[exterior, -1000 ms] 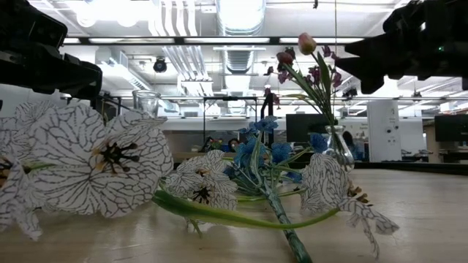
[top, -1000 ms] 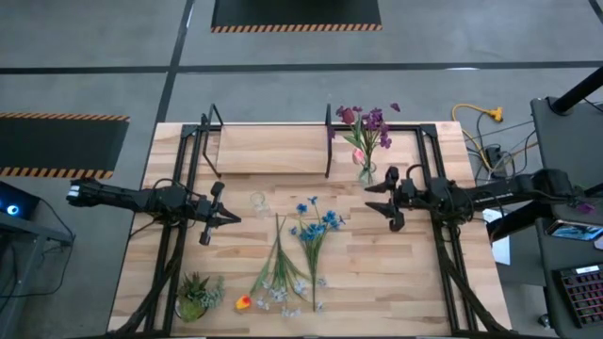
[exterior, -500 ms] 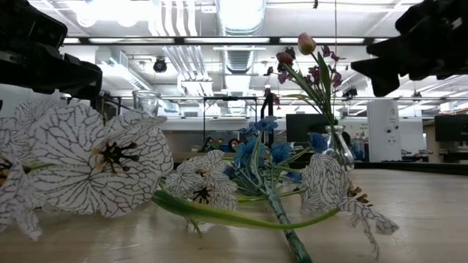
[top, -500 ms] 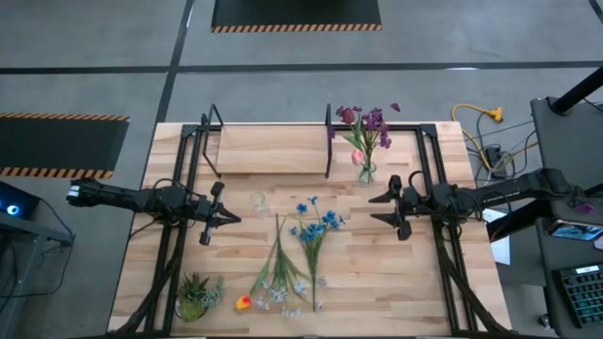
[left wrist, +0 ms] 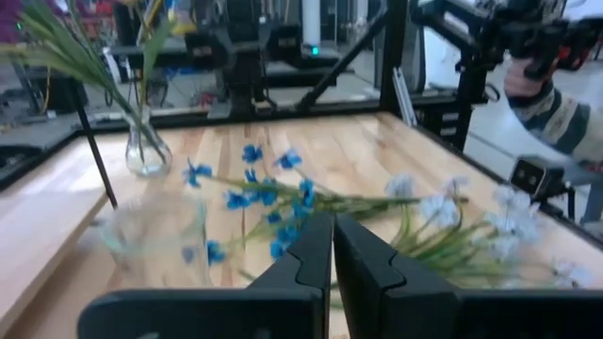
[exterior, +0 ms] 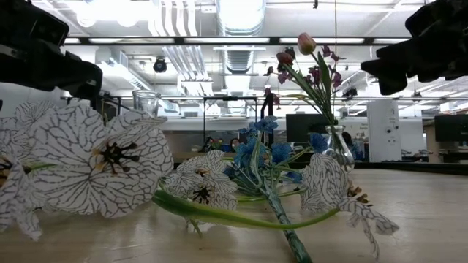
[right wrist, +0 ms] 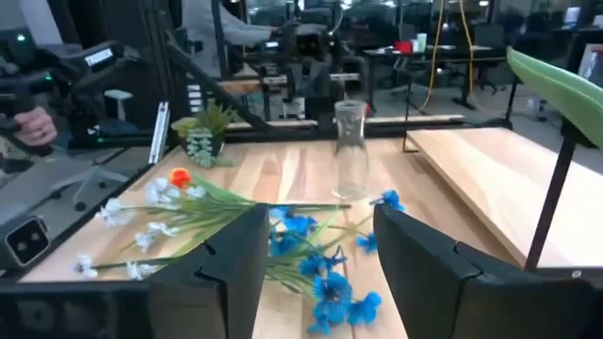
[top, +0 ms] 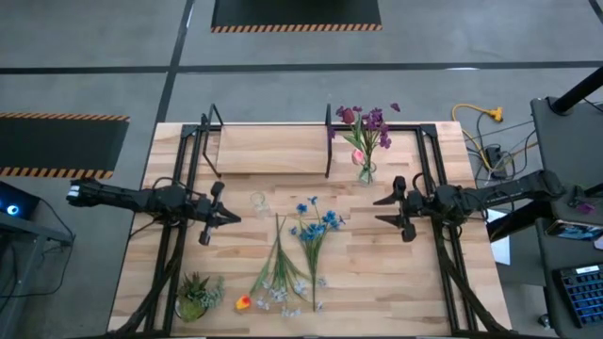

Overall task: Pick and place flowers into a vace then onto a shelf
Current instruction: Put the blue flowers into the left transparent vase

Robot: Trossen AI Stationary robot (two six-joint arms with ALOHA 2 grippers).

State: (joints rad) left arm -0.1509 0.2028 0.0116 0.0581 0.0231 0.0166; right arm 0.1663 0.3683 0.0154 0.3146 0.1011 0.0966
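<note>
In the high view, the loose flowers (top: pixel 294 252) lie at lower centre of the bench (top: pixel 377 282), their long axes running roughly up and down the frame. One bunch has pale blooms and an orange one at the bottom, stems pointing up. The blue bunch (top: pixel 317 224) beside it has its blooms at the top, near frame centre. A small spiky potted plant (top: pixel 195 296) sits at lower left. The left pincer (top: pixel 224 217), fingers together, hovers left of centre beside an empty glass vase (top: pixel 259 201). The right pincer (top: pixel 384 210), fingers apart, hovers right of centre. Above it stands a vase of purple and pink flowers (top: pixel 366 141), stems upright. The shelf (top: pixel 271 149) lies along the upper edge, bare.
</note>
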